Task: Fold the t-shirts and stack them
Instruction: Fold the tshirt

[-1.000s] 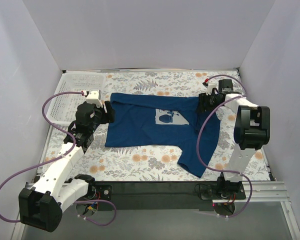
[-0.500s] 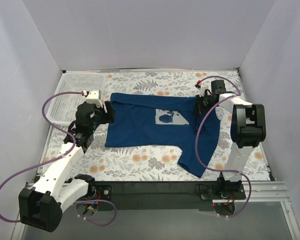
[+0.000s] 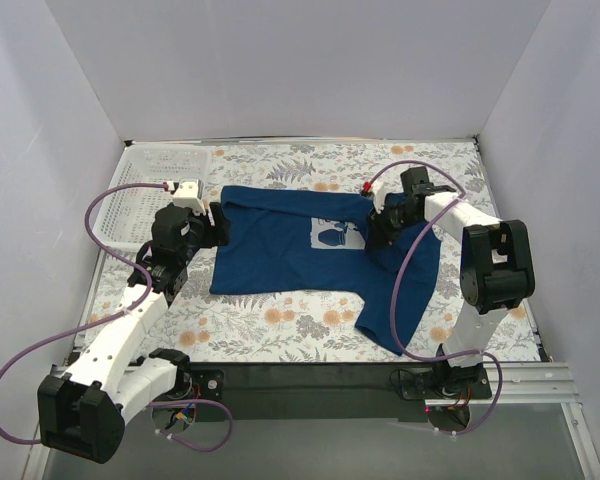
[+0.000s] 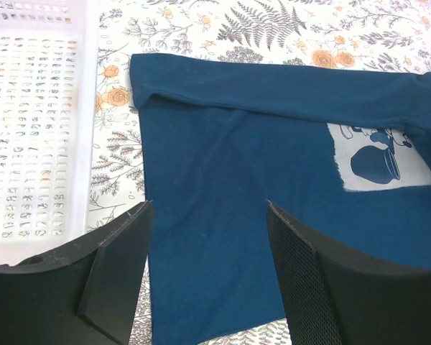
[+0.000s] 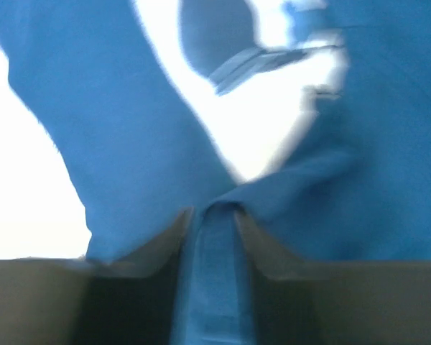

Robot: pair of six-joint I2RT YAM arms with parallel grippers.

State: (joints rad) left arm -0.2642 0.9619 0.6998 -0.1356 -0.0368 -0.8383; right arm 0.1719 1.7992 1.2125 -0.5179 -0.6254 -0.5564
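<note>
A dark blue t-shirt (image 3: 280, 250) with a white print (image 3: 335, 235) lies on the flowered table, its top edge folded over and one part trailing toward the front right. My left gripper (image 3: 220, 224) is open at the shirt's left edge, its jaws standing wide over the blue cloth (image 4: 223, 215) without holding it. My right gripper (image 3: 378, 228) is partly open at a fold of the shirt's right side beside the print. In the blurred right wrist view the blue cloth (image 5: 215, 237) shows between the two parted fingers.
A white perforated basket (image 3: 150, 195) stands at the back left of the table, beside my left arm; it also shows in the left wrist view (image 4: 36, 129). White walls close in the table on three sides.
My right gripper has moved left, toward the shirt's middle, drawing the shirt's right side with it over the print. The left arm has not moved.
</note>
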